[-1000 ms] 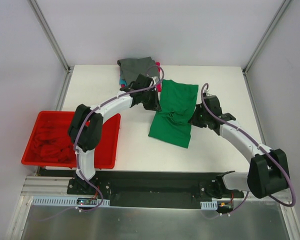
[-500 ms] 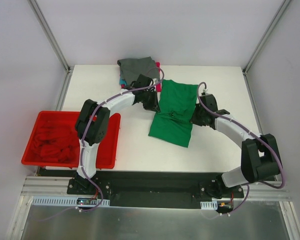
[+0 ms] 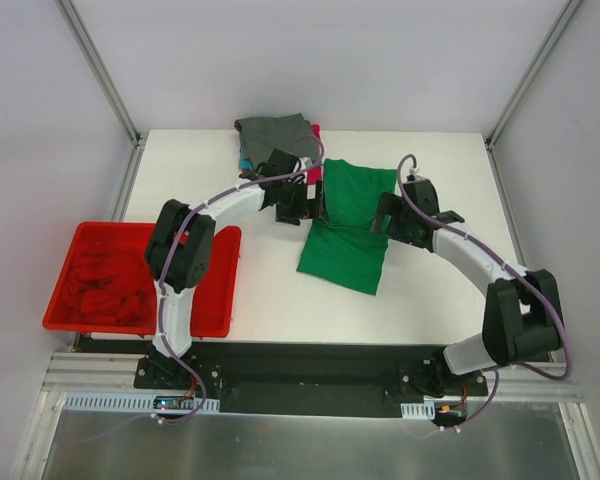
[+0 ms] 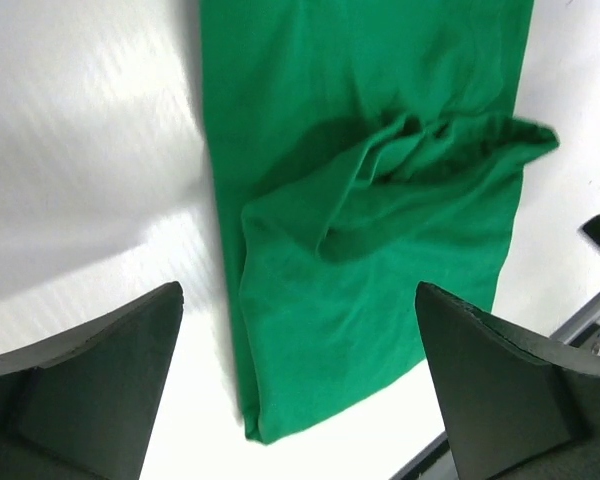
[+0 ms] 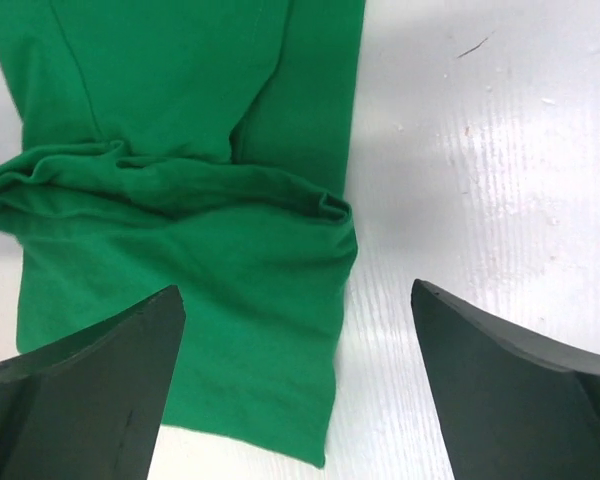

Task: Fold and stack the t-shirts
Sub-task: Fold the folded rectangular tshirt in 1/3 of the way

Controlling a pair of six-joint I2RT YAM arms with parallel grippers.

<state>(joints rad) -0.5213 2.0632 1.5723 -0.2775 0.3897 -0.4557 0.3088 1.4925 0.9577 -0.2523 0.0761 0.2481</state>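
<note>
Top view: a bright green cloth t-shirt (image 3: 350, 225) lies half folded mid-table, between the left gripper (image 3: 318, 205) and the right gripper (image 3: 383, 218); a folded grey cloth t-shirt (image 3: 272, 133) sits behind.
Left wrist: jaws wide, holding nothing, above the green shirt's edge.
Right wrist: jaws wide, empty, above the bunched fold.

White desk (image 3: 270, 290) carries a green t-shirt (image 3: 345, 255) at its middle and a grey-topped stack (image 3: 270, 130) at the far edge
</note>
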